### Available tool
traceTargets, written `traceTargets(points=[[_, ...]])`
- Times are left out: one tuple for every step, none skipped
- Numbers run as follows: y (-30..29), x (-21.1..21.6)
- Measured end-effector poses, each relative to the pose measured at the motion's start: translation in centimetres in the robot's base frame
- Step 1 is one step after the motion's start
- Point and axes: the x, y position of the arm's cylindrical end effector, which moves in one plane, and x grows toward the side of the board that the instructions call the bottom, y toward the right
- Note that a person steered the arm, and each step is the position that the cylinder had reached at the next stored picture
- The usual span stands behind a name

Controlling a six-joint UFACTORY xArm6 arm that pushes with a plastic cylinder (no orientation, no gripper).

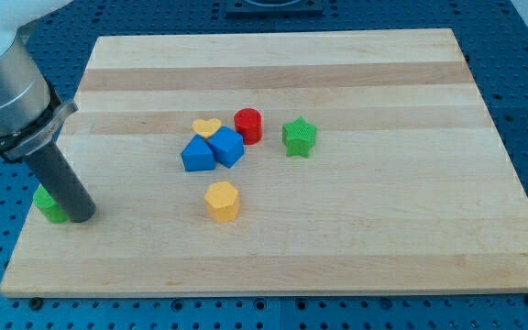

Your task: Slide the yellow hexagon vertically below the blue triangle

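My tip [82, 217] far left; yellow hexagon [222, 201] upright, alone.

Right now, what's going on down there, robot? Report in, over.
My tip far at view's left, beside a green block. Yellow hexagon already below blue triangle, slightly right. Nothing between them.

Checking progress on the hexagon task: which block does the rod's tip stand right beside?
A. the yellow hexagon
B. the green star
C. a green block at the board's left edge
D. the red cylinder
C: my tip stands right beside the green block at the view's left, far from the yellow hexagon.
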Motion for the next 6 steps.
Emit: traceTargets(points=[[1.7, -0.1], [5.2, -3.4], [8.1, -5.2], [14.0, -5.8], [19.6, -4.4], [21.5, -4.3]])
